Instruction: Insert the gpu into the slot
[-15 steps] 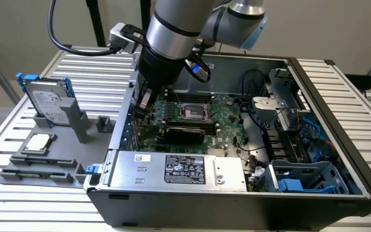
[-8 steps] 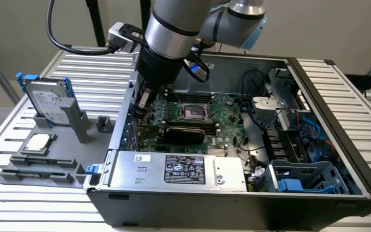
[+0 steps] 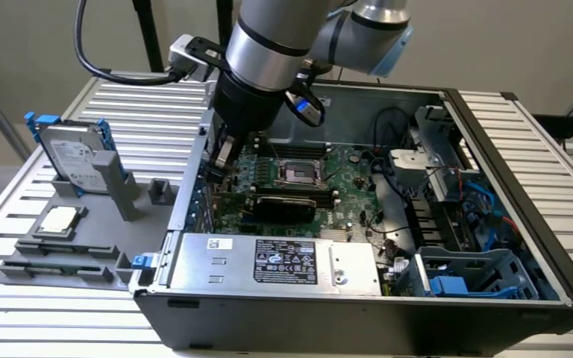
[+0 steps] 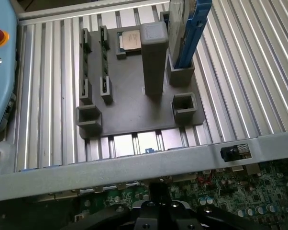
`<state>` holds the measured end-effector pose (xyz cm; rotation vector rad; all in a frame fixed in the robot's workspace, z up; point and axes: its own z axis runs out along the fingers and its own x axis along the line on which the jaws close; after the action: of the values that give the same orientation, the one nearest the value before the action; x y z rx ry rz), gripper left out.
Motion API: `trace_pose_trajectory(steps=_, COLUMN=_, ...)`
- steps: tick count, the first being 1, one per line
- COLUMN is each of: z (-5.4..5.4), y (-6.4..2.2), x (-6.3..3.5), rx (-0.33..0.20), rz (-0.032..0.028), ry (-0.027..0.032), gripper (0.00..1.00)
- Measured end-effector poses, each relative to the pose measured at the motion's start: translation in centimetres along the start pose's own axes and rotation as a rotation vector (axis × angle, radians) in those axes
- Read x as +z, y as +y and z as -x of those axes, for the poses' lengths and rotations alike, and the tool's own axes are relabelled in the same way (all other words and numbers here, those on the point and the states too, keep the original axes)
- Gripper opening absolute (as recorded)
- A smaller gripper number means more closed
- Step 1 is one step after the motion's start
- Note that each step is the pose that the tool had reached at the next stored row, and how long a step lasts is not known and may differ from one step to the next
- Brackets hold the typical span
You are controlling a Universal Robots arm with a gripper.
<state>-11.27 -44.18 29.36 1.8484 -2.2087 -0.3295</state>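
claw (image 4: 158, 201) closed, seemingly beside case edge (image 4: 134, 167)

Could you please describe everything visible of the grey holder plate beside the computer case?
The holder is a flat, matte grey plate, plastic by its look, lying level on the ribbed table beside the case, at the exterior view's left. A tall square post and low square sockets rise from it. A drive in a blue frame stands upright in one socket, a chip lies flat on it, and two narrow strips sit in cradles.
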Motion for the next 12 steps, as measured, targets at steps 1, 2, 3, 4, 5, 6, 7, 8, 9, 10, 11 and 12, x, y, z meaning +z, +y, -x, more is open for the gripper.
trace_pose_trajectory(steps=1, z=0.03, y=-0.22, x=-0.12, rx=0.000, rz=0.0007, ry=0.0010, gripper=0.11)
trace_pose_trajectory(steps=2, z=0.06, y=-0.40, x=-0.24, rx=0.001, rz=0.0014, ry=0.0022, gripper=0.11)
trace_pose_trajectory(steps=3, z=0.07, y=-0.49, x=-0.27, rx=0.001, rz=0.0013, ry=0.0023, gripper=0.11)
trace_pose_trajectory(steps=4, z=0.07, y=-0.50, x=-0.27, rx=0.001, rz=0.0014, ry=0.0026, gripper=0.11)
trace_pose_trajectory(steps=5, z=0.08, y=-0.51, x=-0.24, rx=0.001, rz=0.0012, ry=0.0032, gripper=0.11)
trace_pose_trajectory(steps=6, z=0.08, y=-0.53, x=-0.20, rx=0.001, rz=0.0010, ry=0.0042, gripper=0.11)
trace_pose_trajectory(steps=7, z=0.08, y=-0.54, x=-0.13, rx=0.002, rz=0.0008, ry=0.0054, gripper=0.11)
trace_pose_trajectory(steps=8, z=0.08, y=-0.53, x=-0.05, rx=0.002, rz=0.0007, ry=0.0067, gripper=0.11)
trace_pose_trajectory(steps=9, z=0.08, y=-0.52, x=0.04, rx=0.003, rz=0.0004, ry=0.0079, gripper=0.11)
trace_pose_trajectory(steps=10, z=0.08, y=-0.50, x=0.10, rx=0.003, rz=0.0002, ry=0.0091, gripper=0.11)
trace_pose_trajectory(steps=11, z=0.09, y=-0.46, x=0.16, rx=0.003, rz=0.0000, ry=0.0103, gripper=0.11)
trace_pose_trajectory(steps=12, z=0.11, y=-0.42, x=0.19, rx=0.004, rz=-0.0001, ry=0.0115, gripper=0.11)
